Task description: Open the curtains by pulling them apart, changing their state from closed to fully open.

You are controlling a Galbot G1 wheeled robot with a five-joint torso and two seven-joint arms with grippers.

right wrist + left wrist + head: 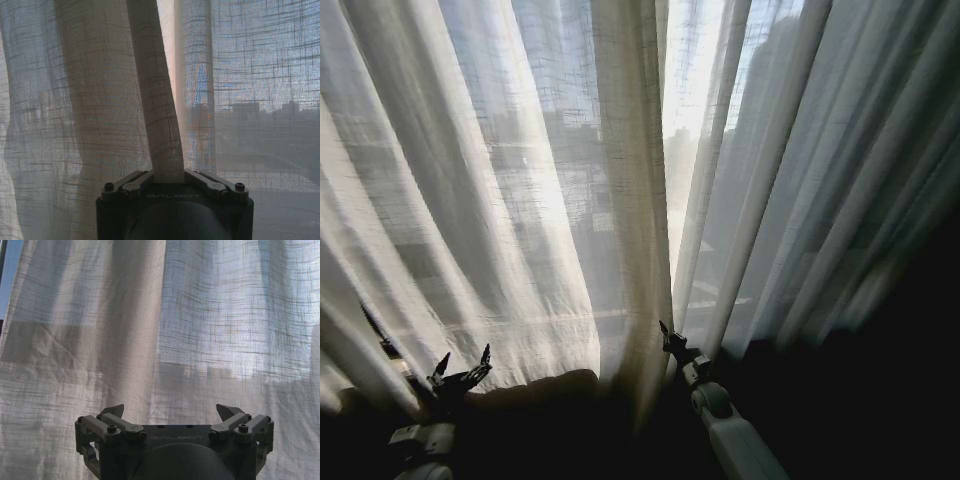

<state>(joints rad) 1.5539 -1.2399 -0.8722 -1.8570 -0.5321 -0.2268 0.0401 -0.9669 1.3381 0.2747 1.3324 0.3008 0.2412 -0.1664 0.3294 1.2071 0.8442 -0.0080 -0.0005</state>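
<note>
Sheer white curtains [500, 200] hanging across the whole window, pleated top to bottom, city blocks showing dimly through the weave. Two panels, meeting just right of the middle of the head view — a narrow bright slit of bare glass [682, 100] between their inner edges, so barely parted. Left panel's inner edge gathered into a thick fold [632, 200] running down to the right gripper.

Right gripper [667, 338] low at that seam, its white forearm [740, 445] reaching up from the bottom edge. Seen from the right wrist, fingers [137, 181] drawn in tight around the rolled fold of curtain [160, 115] — clamped on the fabric, pleat rising straight out from between them.

Left gripper [460, 365] low near the bottom left corner of the head view, in front of the left panel. Fingers [112, 411] spread wide, nothing between them, curtain cloth [165, 330] hanging just beyond the tips; touching or not, cannot tell.
</note>
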